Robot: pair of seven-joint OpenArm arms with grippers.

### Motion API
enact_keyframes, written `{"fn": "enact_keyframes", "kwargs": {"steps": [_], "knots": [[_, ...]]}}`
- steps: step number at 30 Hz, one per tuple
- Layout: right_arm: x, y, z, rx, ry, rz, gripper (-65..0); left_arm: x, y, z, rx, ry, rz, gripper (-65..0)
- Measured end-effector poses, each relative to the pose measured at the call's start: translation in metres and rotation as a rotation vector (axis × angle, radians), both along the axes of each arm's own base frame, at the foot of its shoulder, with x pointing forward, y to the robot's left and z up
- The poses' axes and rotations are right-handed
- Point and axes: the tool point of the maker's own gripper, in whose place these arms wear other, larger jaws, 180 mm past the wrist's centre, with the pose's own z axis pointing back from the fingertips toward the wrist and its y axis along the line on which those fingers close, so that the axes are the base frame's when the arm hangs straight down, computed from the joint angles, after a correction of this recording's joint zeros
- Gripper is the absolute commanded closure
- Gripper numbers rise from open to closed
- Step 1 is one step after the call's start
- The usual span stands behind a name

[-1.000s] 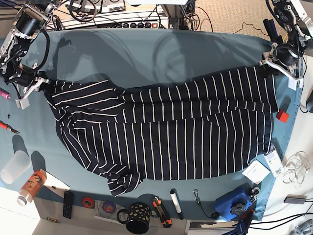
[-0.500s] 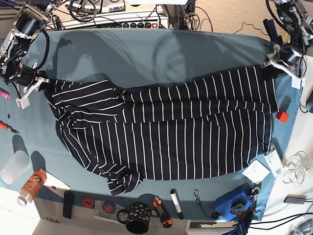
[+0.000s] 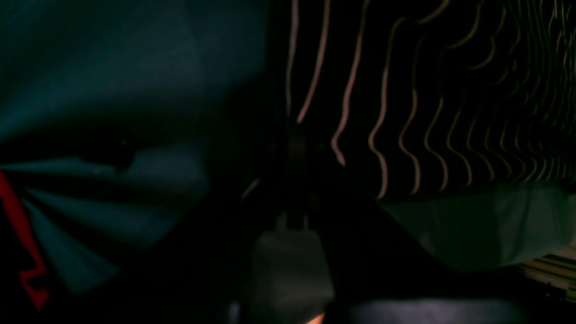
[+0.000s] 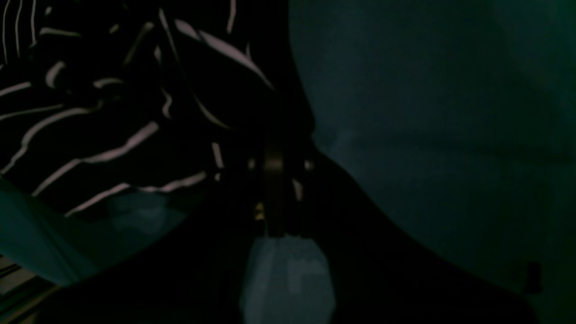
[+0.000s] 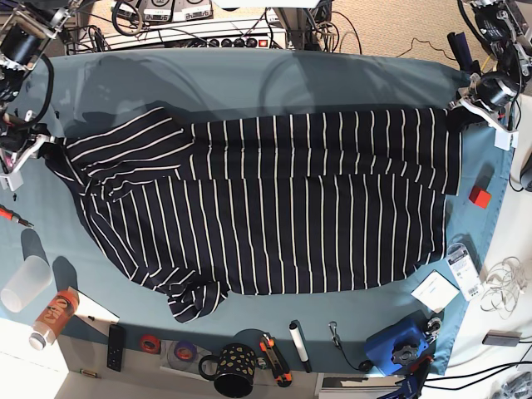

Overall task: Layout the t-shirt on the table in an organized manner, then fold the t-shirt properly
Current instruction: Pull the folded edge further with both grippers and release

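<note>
The dark striped t-shirt [image 5: 283, 208] lies spread across the teal table [image 5: 249, 83], its far edge drawn fairly straight from side to side. At the base view's right, my left gripper [image 5: 462, 110] is shut on the shirt's far right corner. My right gripper [image 5: 41, 152] sits at the view's left, shut on the sleeve end. The left wrist view is dark: the closed fingers [image 3: 294, 148] meet the striped fabric [image 3: 405, 90]. Bunched striped cloth [image 4: 112, 90] lies against the closed right gripper [image 4: 274, 166]. The near left sleeve [image 5: 193, 301] stays crumpled.
A red block [image 5: 480, 197] sits right of the shirt. Along the near edge lie a black mug [image 5: 233, 370], a marker [image 5: 298, 345], a remote [image 5: 116, 347], a blue tool [image 5: 399, 342] and paper tags [image 5: 435, 291]. A clear cup [image 5: 23, 283] and an orange can [image 5: 51, 316] stand at the near left.
My left gripper has closed on the shirt's corner. My right gripper has pulled outward to the view's left, so the shirt's far edge is stretched straighter and wider.
</note>
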Motion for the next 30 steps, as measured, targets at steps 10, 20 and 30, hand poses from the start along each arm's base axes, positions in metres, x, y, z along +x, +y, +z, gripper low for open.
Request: {"fn": "enact_keyframes", "kwargs": {"steps": [10, 20, 30], "knots": [[-0.03, 0.011, -0.017, 0.075, 0.041, 0.007, 0.0, -0.006, -0.002, -0.003, 0.002, 0.033, -0.044, 0.0], [-0.072, 0.014, -0.038, 0.098, 0.136, 0.001, 0.0, -0.02, 0.0, -0.003, 0.016, 0.067, -0.078, 0.0], [-0.07, 0.003, -0.019, 0.098, 0.109, 0.015, 0.0, -0.056, 0.006, -0.001, 0.009, 0.158, -0.153, 0.0]]}}
